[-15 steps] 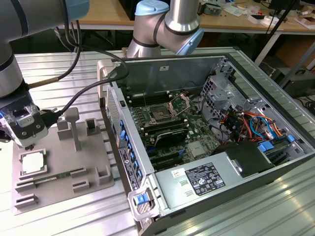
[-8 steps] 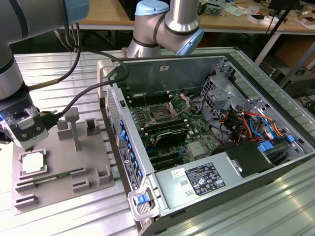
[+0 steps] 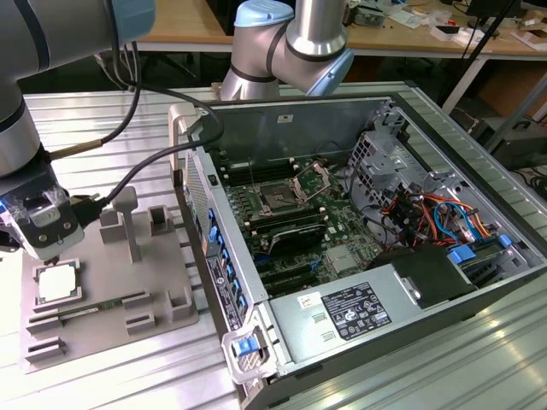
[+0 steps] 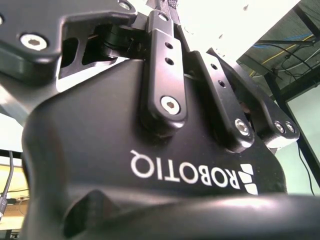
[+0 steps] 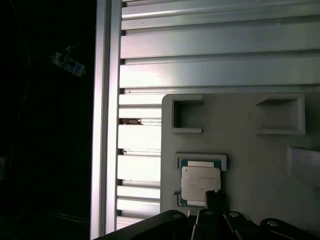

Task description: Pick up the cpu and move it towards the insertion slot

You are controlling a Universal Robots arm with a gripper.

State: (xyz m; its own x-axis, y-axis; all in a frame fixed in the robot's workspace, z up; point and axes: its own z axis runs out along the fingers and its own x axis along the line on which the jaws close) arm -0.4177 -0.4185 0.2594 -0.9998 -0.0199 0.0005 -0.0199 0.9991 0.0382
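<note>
The cpu [image 3: 58, 282] is a small square chip with a pale silver top. It lies flat in a pocket of the grey fixture plate [image 3: 111, 320] at the exterior view's left. My gripper [image 3: 53, 254] points down right over the chip's far edge, and I cannot tell whether it touches. In the first wrist view the gripper [image 5: 214, 199] overlaps one corner of the cpu [image 5: 199, 181]. The insertion slot [image 3: 279, 199] is a dark square socket inside the open computer case, with its metal retention frame [image 3: 313, 180] swung up.
The open computer case [image 3: 410, 120] stands to the exterior view's right of the fixture plate, its near wall [image 3: 214, 248] rising between them. Grey posts and blocks [image 3: 128, 224] stick up from the plate. A black cable [image 3: 141, 166] hangs from the arm. The ribbed aluminium table [image 5: 210, 55] surrounds all.
</note>
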